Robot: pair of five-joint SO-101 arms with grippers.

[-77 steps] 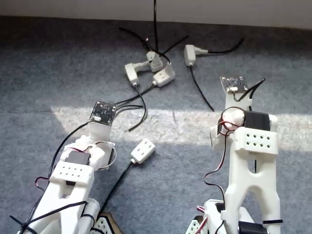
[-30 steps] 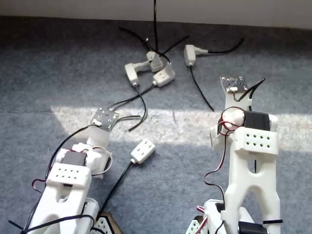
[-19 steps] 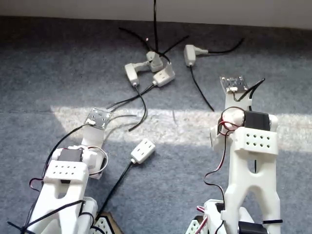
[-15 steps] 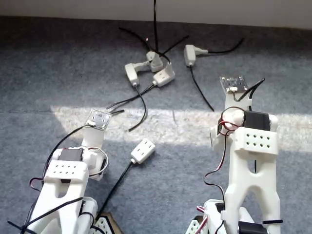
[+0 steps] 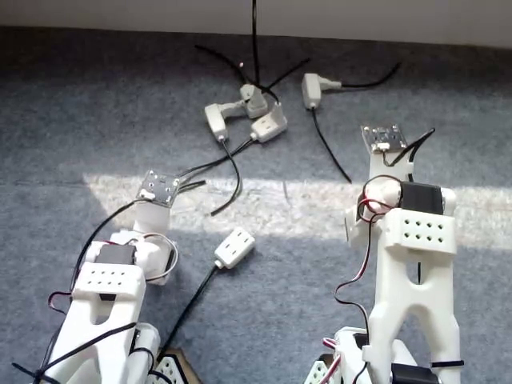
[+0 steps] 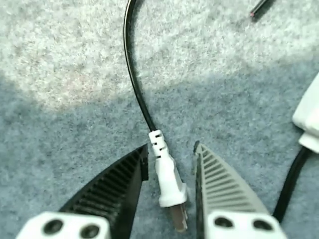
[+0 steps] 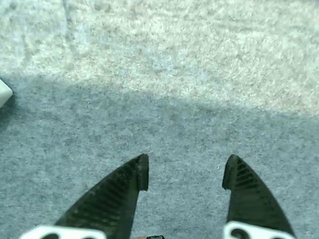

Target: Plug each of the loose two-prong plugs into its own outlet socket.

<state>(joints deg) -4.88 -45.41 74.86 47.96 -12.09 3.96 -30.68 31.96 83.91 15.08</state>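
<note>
My left gripper is open low over the carpet. A white two-prong plug lies between its fingers with a gap on each side, prongs toward the wrist, its black cord running away. In the high view the left arm stands at the lower left, its wrist close to a white outlet socket. That socket's edge also shows in the left wrist view. My right gripper is open over bare carpet with nothing between its fingers. The right arm stands at the right.
A cluster of white plugs and sockets with black cords lies at the back centre, and another white plug to its right. A black cord loops toward the left arm. A sunlit band crosses the grey carpet.
The left arm's wrist has drawn back toward its base and swung a little to the left. The right arm has kept still.
</note>
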